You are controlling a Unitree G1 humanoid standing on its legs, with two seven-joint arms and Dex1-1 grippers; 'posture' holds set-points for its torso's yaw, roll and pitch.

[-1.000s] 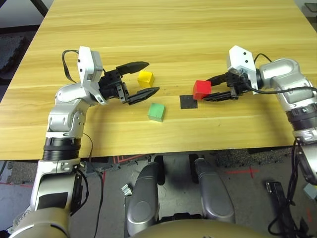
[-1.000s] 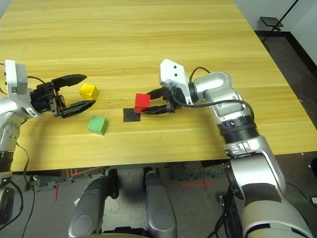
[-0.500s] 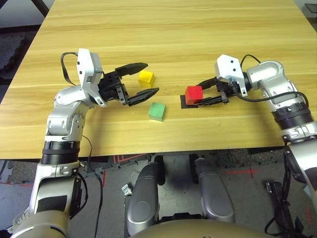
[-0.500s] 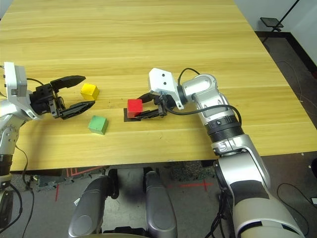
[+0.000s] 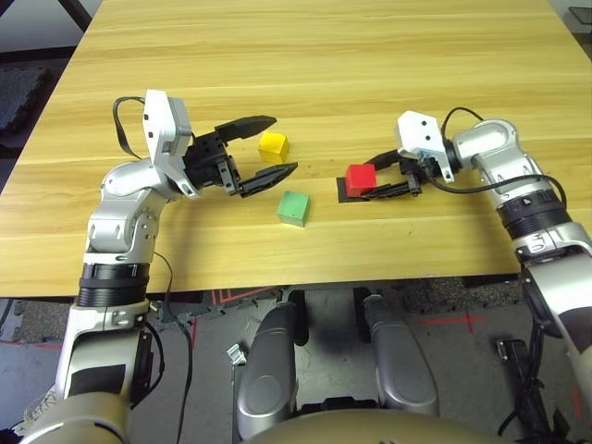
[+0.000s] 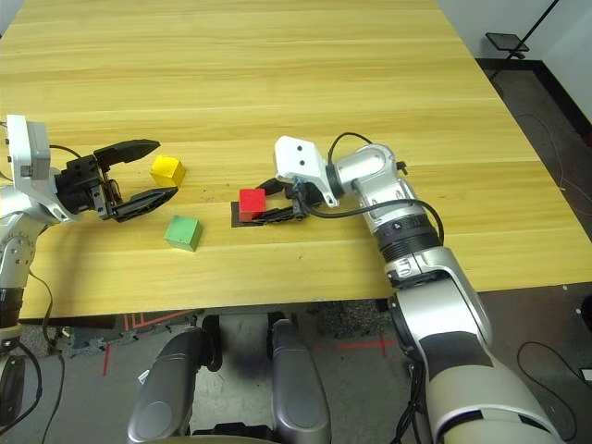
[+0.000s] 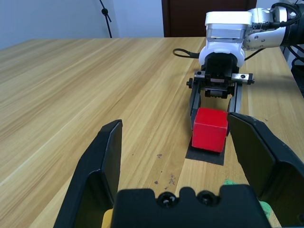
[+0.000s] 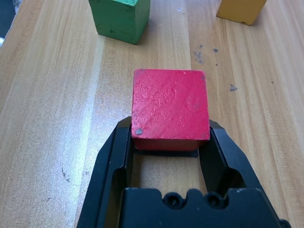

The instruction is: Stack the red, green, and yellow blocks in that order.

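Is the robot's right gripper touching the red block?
Touching. In the right wrist view, the right gripper has both black fingers pressed against the sides of the red block, with no gap on either side.

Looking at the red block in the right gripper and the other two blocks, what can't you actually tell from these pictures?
- Whether the red block rests on the black patch or hangs just above it: the block covers the contact in the right wrist view.
- Whether the right gripper presses on the block or merely flanks it.
- The green block in the left wrist view: the left gripper, open, hides most of it.
- The yellow block in the right wrist view: cut off by the edge.
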